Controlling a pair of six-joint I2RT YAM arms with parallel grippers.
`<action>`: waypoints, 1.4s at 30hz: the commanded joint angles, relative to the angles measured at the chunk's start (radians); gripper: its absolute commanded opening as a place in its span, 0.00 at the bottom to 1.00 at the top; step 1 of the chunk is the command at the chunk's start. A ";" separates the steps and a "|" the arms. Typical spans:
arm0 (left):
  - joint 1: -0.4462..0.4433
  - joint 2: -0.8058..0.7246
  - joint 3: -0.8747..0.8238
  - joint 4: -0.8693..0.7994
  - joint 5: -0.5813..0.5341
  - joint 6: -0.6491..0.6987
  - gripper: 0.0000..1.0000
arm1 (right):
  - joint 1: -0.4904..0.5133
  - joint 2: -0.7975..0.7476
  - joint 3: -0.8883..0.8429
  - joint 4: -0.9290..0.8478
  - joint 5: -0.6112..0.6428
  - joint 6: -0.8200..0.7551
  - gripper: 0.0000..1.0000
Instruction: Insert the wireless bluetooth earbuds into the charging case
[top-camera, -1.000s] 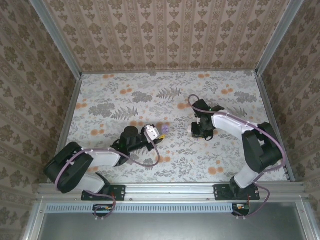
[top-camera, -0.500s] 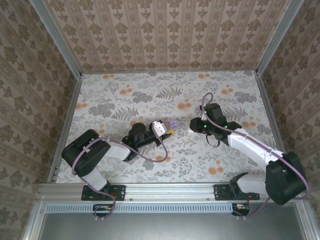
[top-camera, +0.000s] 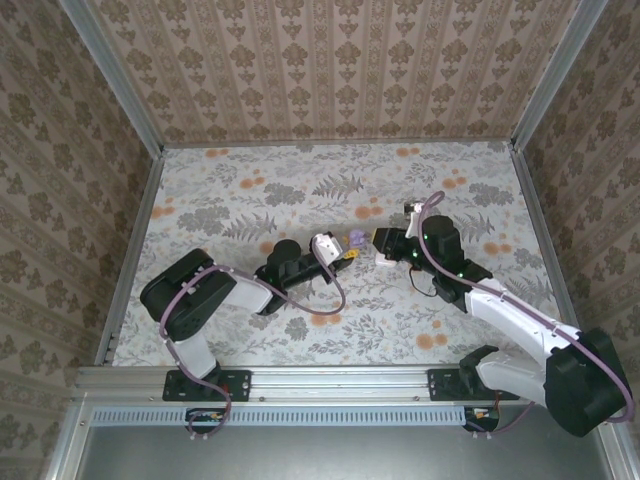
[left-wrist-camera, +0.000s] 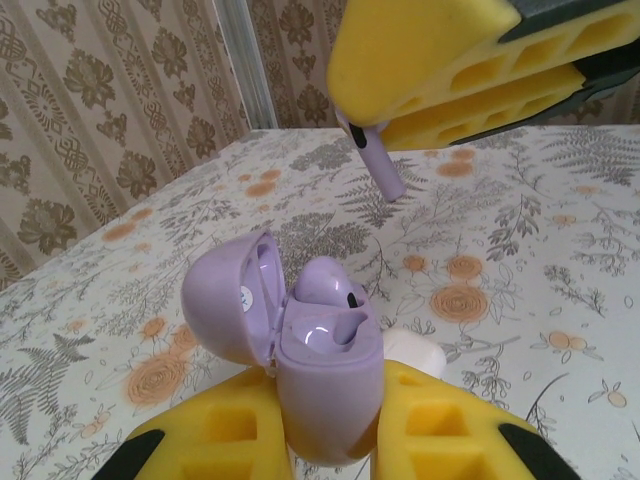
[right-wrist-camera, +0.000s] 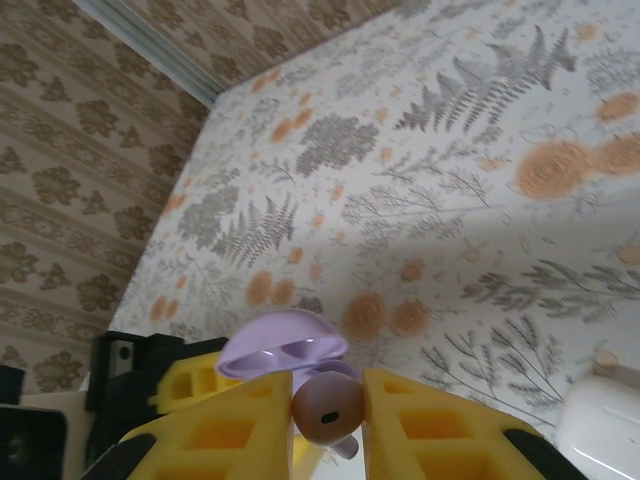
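Charging case (left-wrist-camera: 325, 390): lilac, glossy, egg-shaped plastic, stood upright, lid (left-wrist-camera: 225, 310) swung open to side. One earbud (left-wrist-camera: 325, 285) seated inside, rounded head up. Left gripper (left-wrist-camera: 335, 425) clamped on case body between yellow honeycomb foam pads (left-wrist-camera: 450, 420); left arm lay low across floral table (left-wrist-camera: 560, 260) toward centre. Second earbud (left-wrist-camera: 380, 165): same lilac, stem pointing down, above and beyond open case, apart from it. Right gripper (right-wrist-camera: 327, 395) pinched narrow on its head; right arm reached in from right, facing left gripper
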 joint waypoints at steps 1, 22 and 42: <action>-0.008 0.015 0.024 0.069 0.012 -0.042 0.02 | 0.022 -0.023 -0.020 0.125 -0.020 0.017 0.23; -0.013 0.005 0.018 0.115 -0.030 -0.164 0.02 | 0.098 0.069 0.015 0.213 -0.006 -0.005 0.24; -0.012 -0.028 0.017 0.116 -0.028 -0.173 0.02 | 0.116 0.092 0.006 0.256 0.047 -0.005 0.23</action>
